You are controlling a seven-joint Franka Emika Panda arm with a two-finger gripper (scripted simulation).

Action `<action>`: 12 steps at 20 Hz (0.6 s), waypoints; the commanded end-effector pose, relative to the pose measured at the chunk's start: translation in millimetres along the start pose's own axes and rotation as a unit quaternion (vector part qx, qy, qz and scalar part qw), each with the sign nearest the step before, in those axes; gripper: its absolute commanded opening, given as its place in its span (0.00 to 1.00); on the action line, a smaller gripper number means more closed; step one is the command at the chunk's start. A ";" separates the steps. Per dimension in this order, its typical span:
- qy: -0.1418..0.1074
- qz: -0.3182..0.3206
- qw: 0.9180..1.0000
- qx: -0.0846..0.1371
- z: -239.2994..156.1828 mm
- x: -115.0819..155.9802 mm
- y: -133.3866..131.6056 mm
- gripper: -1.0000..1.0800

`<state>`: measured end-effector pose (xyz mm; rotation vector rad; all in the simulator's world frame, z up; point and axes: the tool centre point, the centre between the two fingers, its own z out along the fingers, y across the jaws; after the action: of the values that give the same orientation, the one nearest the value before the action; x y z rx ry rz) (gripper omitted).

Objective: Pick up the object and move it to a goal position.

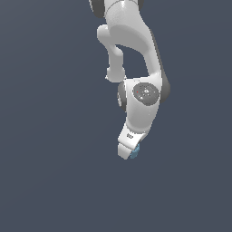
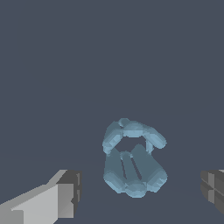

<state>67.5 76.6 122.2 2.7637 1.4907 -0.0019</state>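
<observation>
One white arm point(image 1: 136, 68) is the largest thing we see, and it reaches down across the exterior view over a plain dark grey tabletop point(image 1: 45, 181). We judge that it is bent this way to bring its end straight down on the piece it has to pick up, so the wrist points at the surface.

At the lower end of the arm is the claw point(image 1: 128, 153). In the wrist view we see one of its fingers point(image 2: 52, 199) on one side and the dark pad of the other finger point(image 2: 213, 188) on the other side, well apart from each other. So the claw is spread wide, and it holds nothing. Neither finger touches anything in this view.

Smallest is the object point(image 2: 133, 159), a light-blue piece of short rounded bars lying side by side, with a ring of similar bars at one end. It lies between the two fingers, with free space on both sides. In the exterior view only a small blue part of it point(image 1: 134, 152) shows, just beside the tip of the claw. We think the claw is placed around it for the grasp, which is not yet made. Whether the fingertips are already low enough, we cannot tell.
</observation>
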 end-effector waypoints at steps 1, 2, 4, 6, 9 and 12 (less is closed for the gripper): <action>0.001 -0.012 1.000 0.000 0.7 2.1 0.5 0.96; 0.001 -0.015 1.000 0.000 0.9 2.6 0.6 0.96; 0.001 -0.018 1.000 0.000 1.1 3.1 0.7 0.96; 0.001 -0.016 1.000 0.000 1.0 2.8 0.5 0.96; 0.001 -0.016 1.000 0.000 5.0 2.9 0.5 0.96; 0.001 -0.016 1.000 0.000 17.0 2.7 0.2 0.96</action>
<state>69.8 78.7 111.8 2.7399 1.5353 0.0020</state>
